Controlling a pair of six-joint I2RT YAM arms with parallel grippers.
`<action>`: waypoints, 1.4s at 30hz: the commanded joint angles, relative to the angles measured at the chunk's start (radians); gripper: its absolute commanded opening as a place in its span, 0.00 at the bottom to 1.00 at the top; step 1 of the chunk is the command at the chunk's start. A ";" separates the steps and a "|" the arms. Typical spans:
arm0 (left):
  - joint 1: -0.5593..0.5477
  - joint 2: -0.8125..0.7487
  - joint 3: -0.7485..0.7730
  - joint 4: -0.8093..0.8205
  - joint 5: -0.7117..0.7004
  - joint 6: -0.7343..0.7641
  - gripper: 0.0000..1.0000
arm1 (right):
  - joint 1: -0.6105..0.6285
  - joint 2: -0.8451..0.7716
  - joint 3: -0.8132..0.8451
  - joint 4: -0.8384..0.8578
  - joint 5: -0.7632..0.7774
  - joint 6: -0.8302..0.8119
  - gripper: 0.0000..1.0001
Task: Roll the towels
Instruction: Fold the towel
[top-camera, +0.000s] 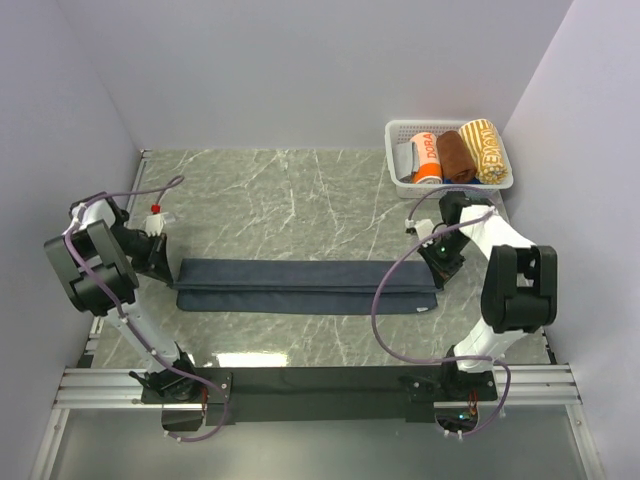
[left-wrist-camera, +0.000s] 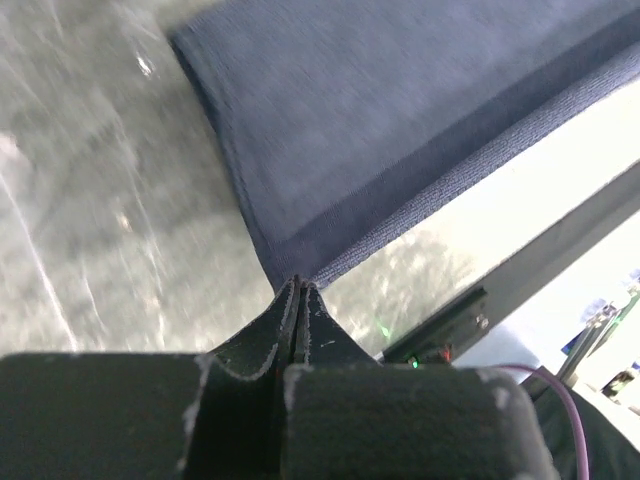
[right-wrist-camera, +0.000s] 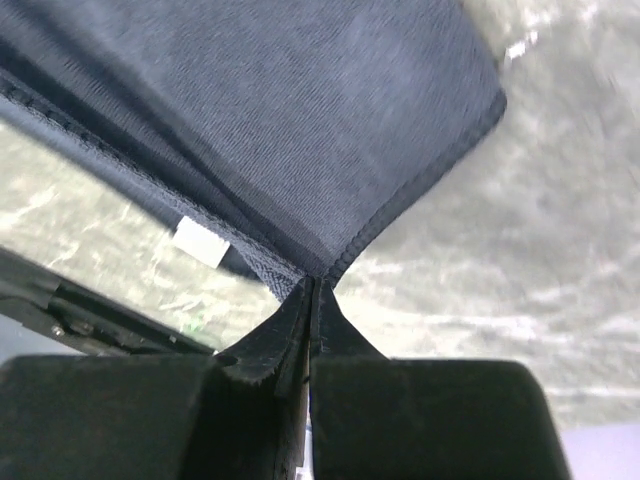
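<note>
The folded towel (top-camera: 305, 286) lay as a long strip across the middle of the table (top-camera: 300, 190). The left gripper (left-wrist-camera: 297, 292) pinched a corner at its left end. The right gripper (right-wrist-camera: 312, 290) pinched a corner at its right end. Both sets of jaws were pressed together.

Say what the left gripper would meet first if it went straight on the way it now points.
The navy towel. The left gripper is shut with its tips at the towel's corner, and the cloth lies straight ahead. It seems to pinch that corner, though the view is too close to be sure.
</note>
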 joint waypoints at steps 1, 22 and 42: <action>0.027 -0.077 0.038 -0.096 -0.006 0.086 0.01 | -0.011 -0.079 0.014 -0.077 0.028 -0.036 0.00; 0.035 -0.088 -0.146 0.035 -0.074 0.132 0.01 | 0.009 -0.028 -0.078 -0.001 0.010 -0.016 0.00; 0.024 -0.264 -0.103 -0.004 0.104 0.250 0.35 | 0.047 -0.091 0.055 -0.065 -0.090 0.088 0.46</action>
